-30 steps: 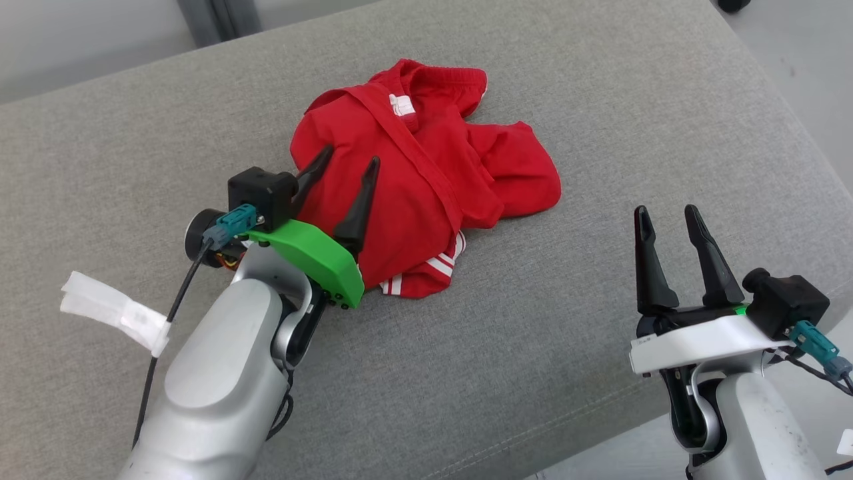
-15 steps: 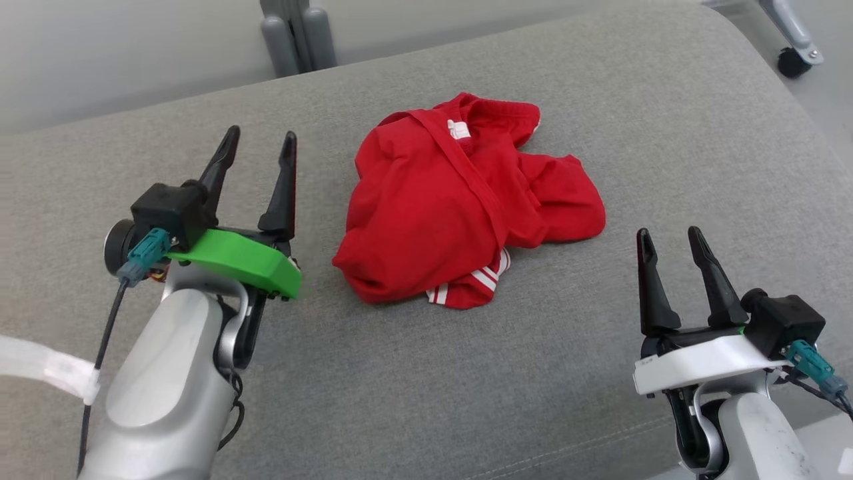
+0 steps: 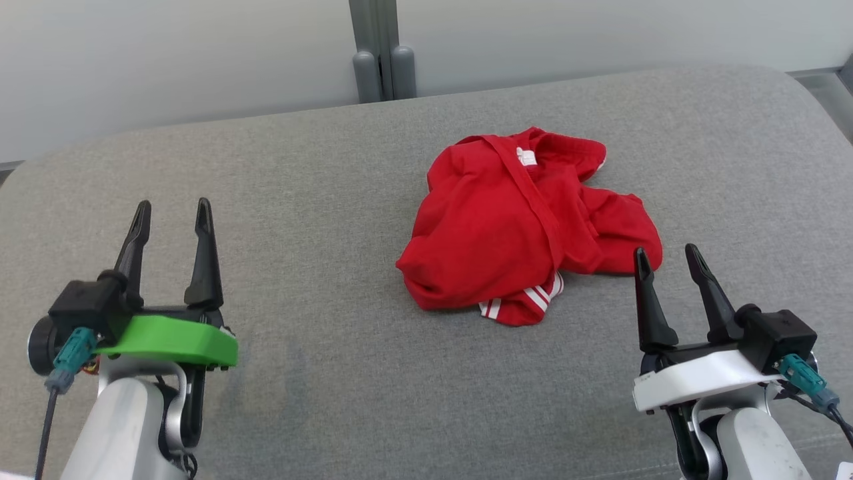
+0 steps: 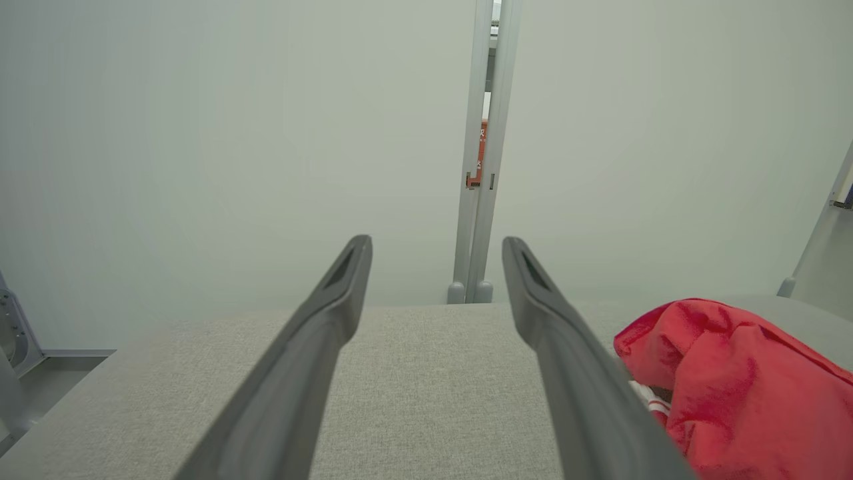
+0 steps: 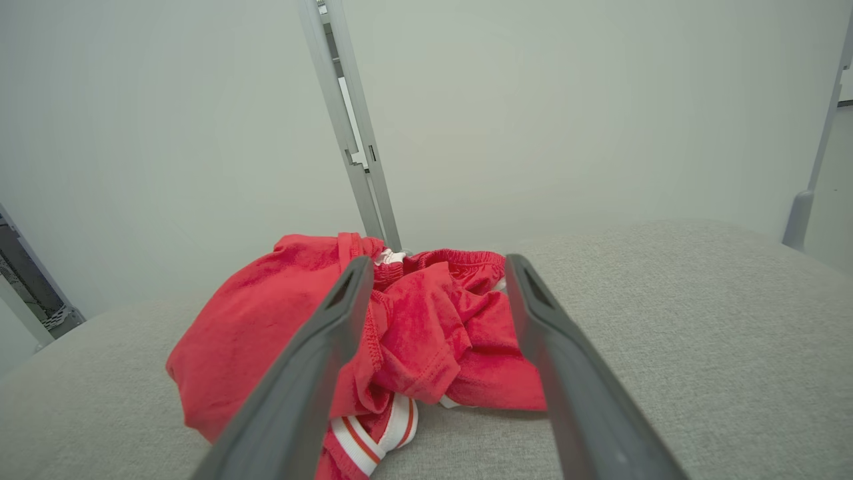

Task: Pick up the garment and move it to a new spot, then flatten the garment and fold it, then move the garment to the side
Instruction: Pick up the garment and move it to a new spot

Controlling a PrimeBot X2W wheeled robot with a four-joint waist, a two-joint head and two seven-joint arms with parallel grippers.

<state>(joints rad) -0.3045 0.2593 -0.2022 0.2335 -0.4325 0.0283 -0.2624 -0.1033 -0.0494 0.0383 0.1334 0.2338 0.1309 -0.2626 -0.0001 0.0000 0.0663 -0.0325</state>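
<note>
Red garment [image 3: 506, 233] lies crumpled just ahead and left of the right pincer [image 3: 665, 251], well apart from the left pincer [image 3: 172, 202]; both gape empty.

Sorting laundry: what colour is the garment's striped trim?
Trim: white stripes on red, clearest in right wrist view.

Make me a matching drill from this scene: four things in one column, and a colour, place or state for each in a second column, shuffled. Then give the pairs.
Things:
1. garment
2. left pincer
3. right pincer
4. cushion

Descriptions:
A. open, well apart from the garment
B. red, crumpled in a heap
C. grey, with the garment lying on it
D. open, tips close beside the garment

Pairs: 1-B, 2-A, 3-D, 4-C
</note>
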